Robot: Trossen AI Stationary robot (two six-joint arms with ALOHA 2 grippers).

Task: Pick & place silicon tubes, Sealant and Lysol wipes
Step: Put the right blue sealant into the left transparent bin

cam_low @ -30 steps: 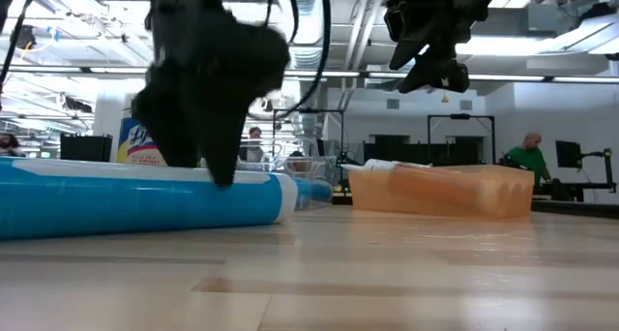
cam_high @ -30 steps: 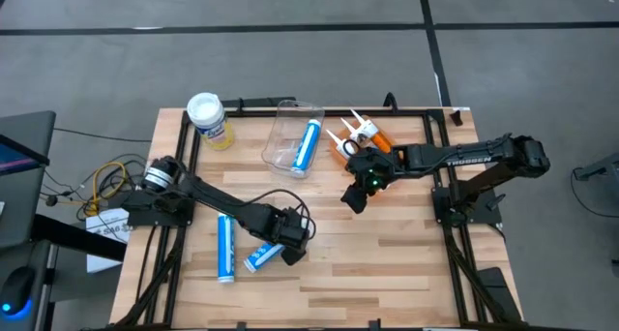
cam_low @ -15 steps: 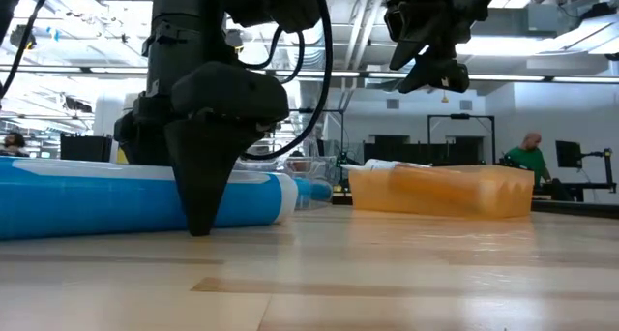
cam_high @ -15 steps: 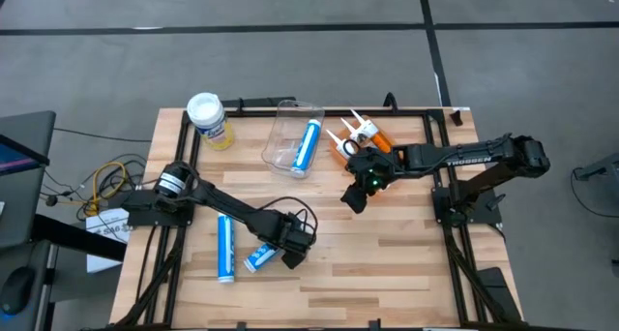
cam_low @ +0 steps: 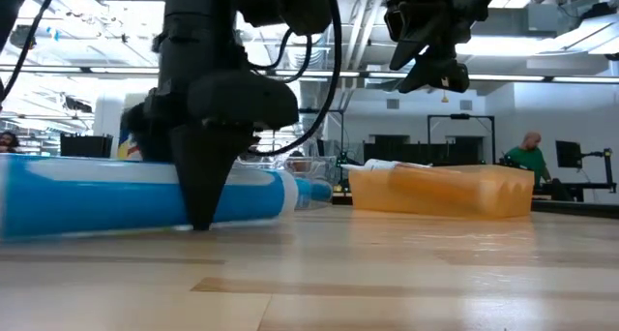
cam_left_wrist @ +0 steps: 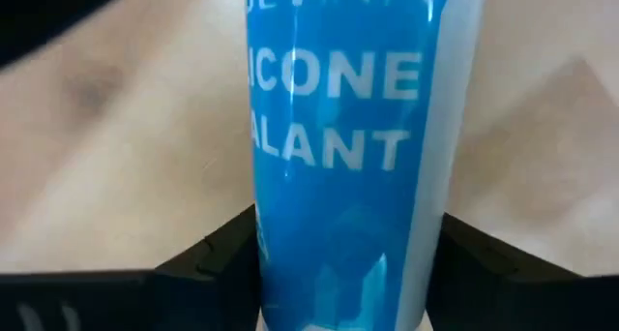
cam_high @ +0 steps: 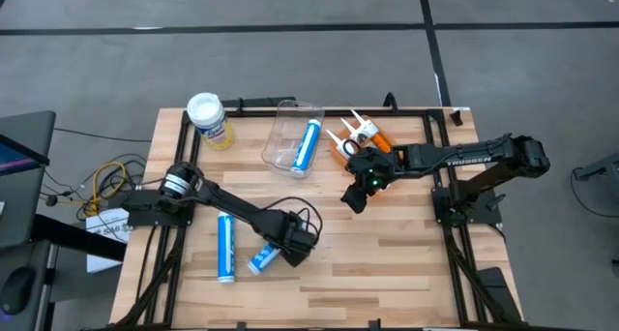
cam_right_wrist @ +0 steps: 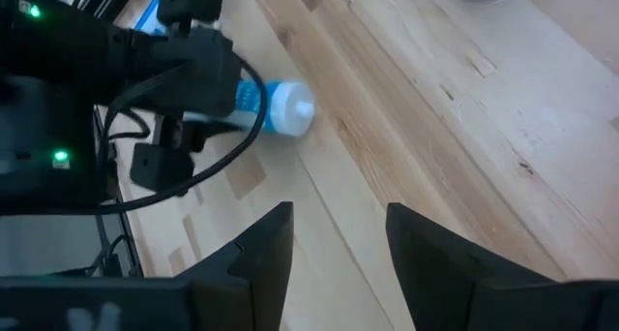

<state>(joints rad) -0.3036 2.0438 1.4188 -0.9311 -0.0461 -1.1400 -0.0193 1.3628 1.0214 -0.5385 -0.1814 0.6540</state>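
From above, the wipes (cam_high: 209, 118) stand at the table's (cam_high: 387, 263) far left corner. The left gripper (cam_high: 286, 251) straddles a blue tube (cam_high: 261, 259); its wrist view shows fingers (cam_left_wrist: 208, 254) clamped on both sides. The right gripper (cam_high: 354, 198) hovers open, empty.

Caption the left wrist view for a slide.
Left gripper straddling a blue silicone sealant tube lying on the wooden table.
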